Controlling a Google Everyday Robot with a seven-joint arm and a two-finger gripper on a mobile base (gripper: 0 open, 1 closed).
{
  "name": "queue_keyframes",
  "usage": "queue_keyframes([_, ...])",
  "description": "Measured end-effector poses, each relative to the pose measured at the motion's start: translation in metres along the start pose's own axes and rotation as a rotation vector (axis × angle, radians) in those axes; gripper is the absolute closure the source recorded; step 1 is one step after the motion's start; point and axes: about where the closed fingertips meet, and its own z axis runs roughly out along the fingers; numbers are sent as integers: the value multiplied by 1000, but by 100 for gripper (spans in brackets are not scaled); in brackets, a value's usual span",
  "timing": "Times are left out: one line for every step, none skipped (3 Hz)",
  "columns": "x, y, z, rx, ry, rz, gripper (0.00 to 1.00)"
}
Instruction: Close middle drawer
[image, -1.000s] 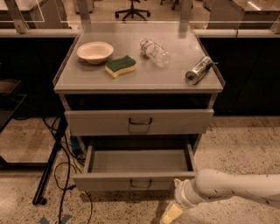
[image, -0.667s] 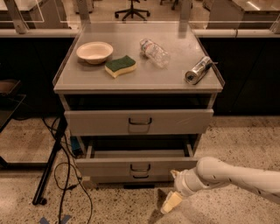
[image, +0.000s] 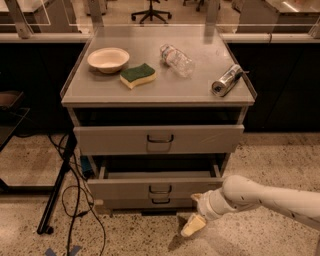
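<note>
The grey metal cabinet (image: 150, 100) is standing square to the camera, its flat top serving as a shelf and its three drawers stacked below. The taller upper drawer (image: 115, 140) is sitting slightly forward of the frame.

Under it, the middle drawer (image: 125, 190), a wide flat grey front with a small loop handle, is showing only a narrow strip of its shallow tray, so I am judging the close as only partly done. Its long axis is running left to right across the cabinet. Its front is facing out toward the camera, so its travel is going straight back into the cabinet. The short lowest drawer front (image: 130, 203) is lying just beneath it.

My white arm (image: 260, 197) is reaching in low from the right, staying down near the speckled floor, probably so that the push lands level with the drawer front. My gripper (image: 194, 226) is hanging below and just beside the right end of the middle drawer, pointing down and left. It is set wide, but I cannot tell whether it is touching the drawer.

On top, well apart from my work, a cream bowl (image: 108, 59), a green and yellow sponge (image: 138, 75), a clear plastic bottle (image: 177, 59) and a silver can (image: 226, 80) are lying.
</note>
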Motion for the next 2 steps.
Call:
queue_keyframes([-21, -34, 3, 17, 2, -21, 39])
queue_keyframes([-43, -80, 11, 57, 19, -62, 63])
